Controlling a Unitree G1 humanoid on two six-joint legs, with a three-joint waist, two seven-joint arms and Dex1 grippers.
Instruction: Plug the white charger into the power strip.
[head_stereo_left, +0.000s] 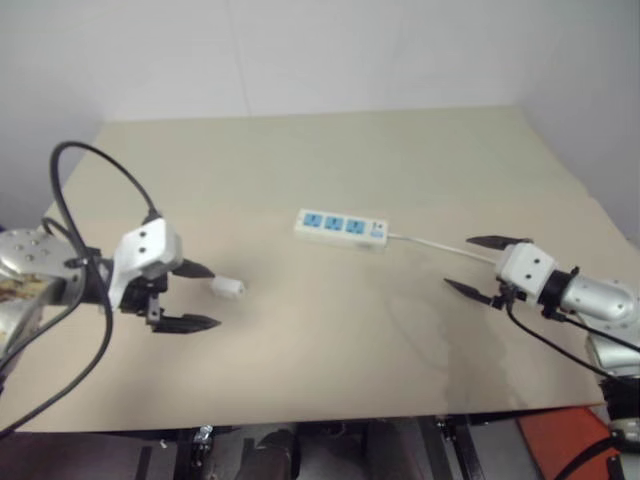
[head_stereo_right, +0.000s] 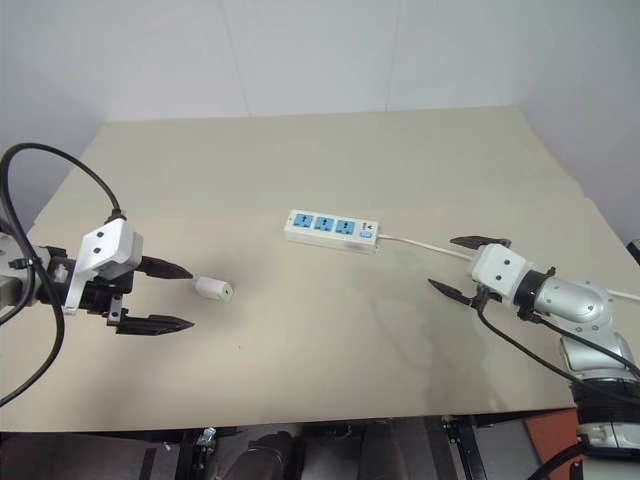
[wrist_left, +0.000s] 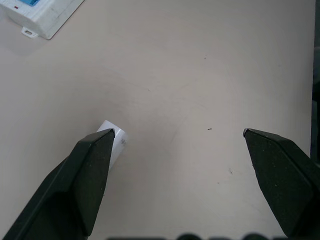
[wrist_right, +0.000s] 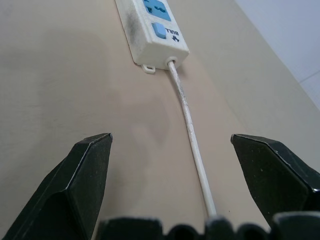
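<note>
White charger (head_stereo_left: 228, 288) lies on tabletop (head_stereo_left: 330, 190) just ahead of our left hand (head_stereo_left: 192, 296), spread wide, empty. We centre, then close. Right hand (head_stereo_right: 467, 267) gaping, empty, near power strip (head_stereo_right: 333, 230) cord.

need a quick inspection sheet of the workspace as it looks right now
surface: beige table, flat, a few tiny specks.
job's things: white charger lies on its side on the table, unplugged, apart from the power strip; the strip lies flat mid-table, its three blue outlets free.
clutter: nothing seen.
grippers: left gripper open, empty, just short of the charger; right gripper open, empty, near the strip's cord.
cables: the thin white cord runs from the strip's switch end toward the right gripper; black cable loops over the left arm.
surroundings: plain white wall behind the table; orange object below its right edge.
</note>
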